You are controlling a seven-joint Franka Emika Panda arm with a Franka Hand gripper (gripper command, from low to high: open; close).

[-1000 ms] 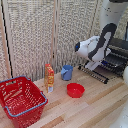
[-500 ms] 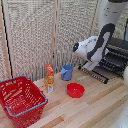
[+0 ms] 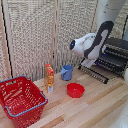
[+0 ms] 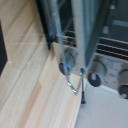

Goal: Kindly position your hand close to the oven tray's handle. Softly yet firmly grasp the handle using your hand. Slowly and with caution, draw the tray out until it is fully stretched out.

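In the exterior view the oven (image 3: 117, 47) stands at the right, with the dark wire oven tray (image 3: 105, 62) drawn out toward the table. The handle (image 3: 94, 73) is the thin dark bar along the tray's front edge. The white hand (image 3: 86, 62) reaches out from the bulky arm (image 3: 92, 42) above the handle's far end. The wrist view is blurred. It shows the two fingers (image 4: 56, 35) standing apart, with the hand (image 4: 69, 50) opening and a wide gap between them.
A red bowl (image 3: 75, 90), a blue cup (image 3: 66, 72) and an orange carton (image 3: 49, 77) stand on the wooden table (image 3: 95, 107). A red basket (image 3: 20, 100) is at the exterior view's left. Oven knobs (image 4: 95, 78) show in the wrist view.
The arm and hand have shifted slightly toward the exterior view's left at the tray's front edge. The objects on the table have not moved.
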